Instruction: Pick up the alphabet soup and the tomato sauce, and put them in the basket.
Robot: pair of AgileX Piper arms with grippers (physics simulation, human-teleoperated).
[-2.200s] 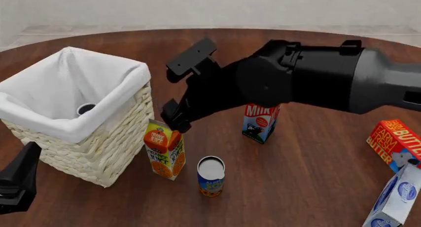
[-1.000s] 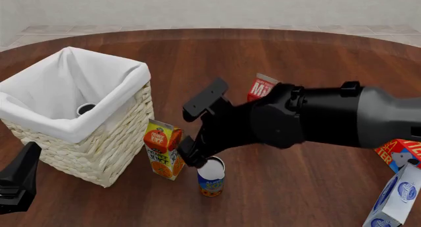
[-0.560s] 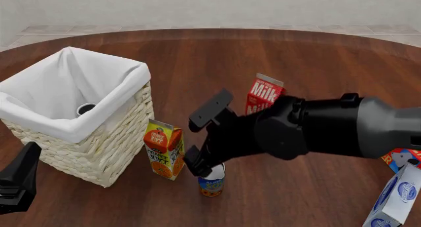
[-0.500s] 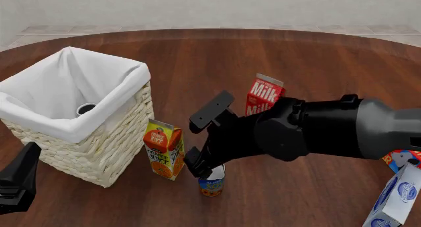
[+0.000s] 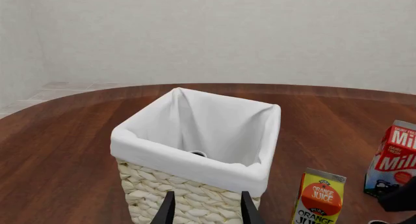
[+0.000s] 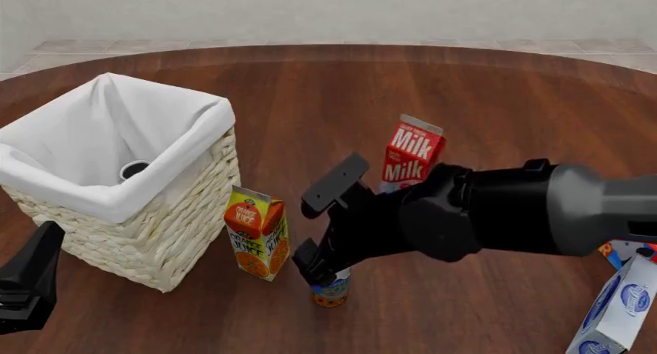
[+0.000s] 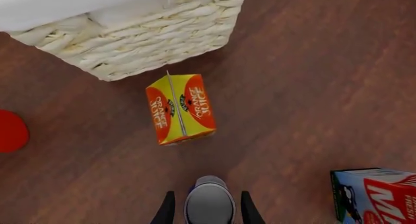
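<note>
My right gripper [image 7: 206, 209] straddles the alphabet soup [image 7: 209, 202], fingers apart either side; the arm hides most of the can from the front. The tomato sauce [image 6: 135, 169] sits in the basket [image 6: 175, 238], barely visible. An "Orange Juice" carton [image 6: 257, 232] stands at the soup's 10 o'clock, "Milk" [image 6: 411, 155] at 1. My left gripper [image 5: 206, 212] is spread apart, empty

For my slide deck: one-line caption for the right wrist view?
Right gripper fingers straddle the alphabet soup, with the orange juice carton and basket beyond.
</note>
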